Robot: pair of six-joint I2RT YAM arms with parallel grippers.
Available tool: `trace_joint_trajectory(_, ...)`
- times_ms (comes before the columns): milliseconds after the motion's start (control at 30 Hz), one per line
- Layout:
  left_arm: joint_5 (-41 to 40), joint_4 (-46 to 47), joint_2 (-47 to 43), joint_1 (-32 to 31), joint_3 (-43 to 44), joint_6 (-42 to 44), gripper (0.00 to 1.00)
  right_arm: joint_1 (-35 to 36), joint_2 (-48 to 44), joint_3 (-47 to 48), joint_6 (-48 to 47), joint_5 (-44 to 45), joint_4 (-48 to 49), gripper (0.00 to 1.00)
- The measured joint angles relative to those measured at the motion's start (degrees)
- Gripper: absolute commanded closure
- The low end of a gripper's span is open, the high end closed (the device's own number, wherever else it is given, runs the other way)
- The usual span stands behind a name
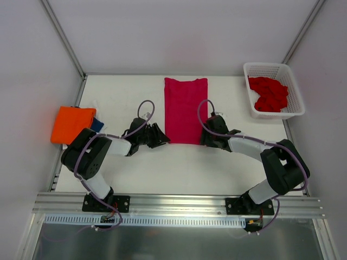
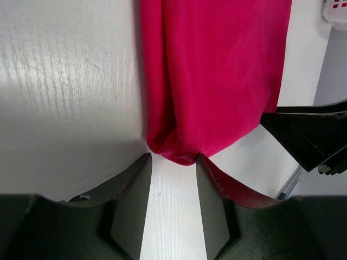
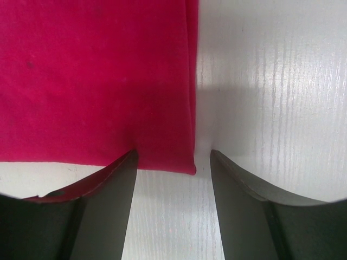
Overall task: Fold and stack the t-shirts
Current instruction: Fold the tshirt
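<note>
While the pink shirt [image 1: 186,110] lies in a long strip on the table [image 1: 135,168], your left gripper [image 2: 173,160] sits open around its near left corner. Your right gripper [image 3: 173,154] sits open around the near right corner, and neither one pinches the cloth.

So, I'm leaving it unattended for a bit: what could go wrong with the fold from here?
The near left corner of the shirt lies bunched and rounded at the open left gripper, so a grasp may catch only some layers. The open right gripper straddles the very edge of the right corner. A thin bite there could slip and leave the fold crooked.
</note>
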Motion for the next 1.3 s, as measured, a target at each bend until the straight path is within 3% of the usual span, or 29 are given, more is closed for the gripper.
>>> trace_joint_trajectory(500,0.33,8.37,5.57,0.35,1.42,-1.49,0.63,-0.09,0.44,-0.44,0.17,-0.66,2.43,0.41)
trace_joint_trajectory(1300,-2.89,0.26,1.88,0.35,2.01,2.43,0.67,-0.26,4.39,-0.28,2.4,-4.5,12.94,0.45)
